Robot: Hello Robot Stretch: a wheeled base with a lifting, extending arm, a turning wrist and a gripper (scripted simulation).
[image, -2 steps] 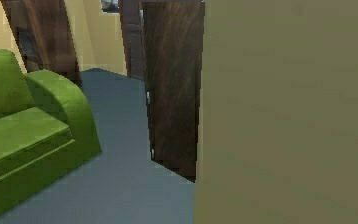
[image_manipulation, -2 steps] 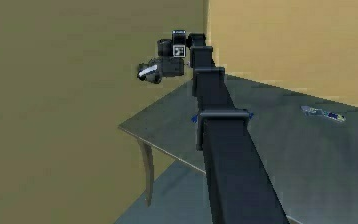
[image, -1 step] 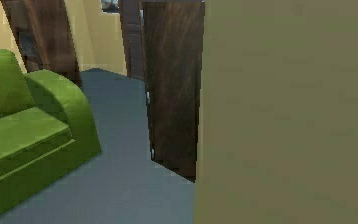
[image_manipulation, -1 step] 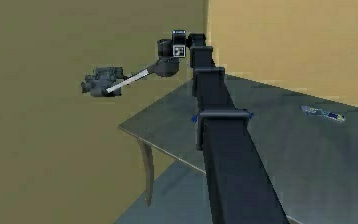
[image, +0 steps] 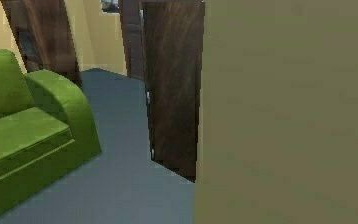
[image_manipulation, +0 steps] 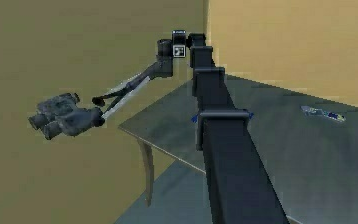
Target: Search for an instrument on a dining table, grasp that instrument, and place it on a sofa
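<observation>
In the forward view, a plain tan wall (image: 287, 110) takes the whole right half of the frame. Blue-grey floor (image: 137, 170) runs from the bottom centre up toward the top. A green sofa (image: 27, 130) sits at the left edge, its arm rounded and its seat cushion bare. A dark wooden door (image: 175, 85) stands upright at the centre, just beside the wall's edge.

In the arm side view, a grey-topped dining table spreads across the lower right, and one curved leg (image_manipulation: 147, 170) shows below its near corner. The dark square arm (image_manipulation: 227, 150) rises from the bottom edge over the table to the upper centre. From there the pincer (image_manipulation: 99, 103) reaches down to the left, past the table's edge. It holds the instrument (image_manipulation: 62, 113), a dark grey two-barrelled thing that hangs at the left of the frame, clear of the table, with only wall behind it. How wide the pincer's grip is cannot be told. A small blue thing (image_manipulation: 322, 113) lies on the table at the right.
</observation>
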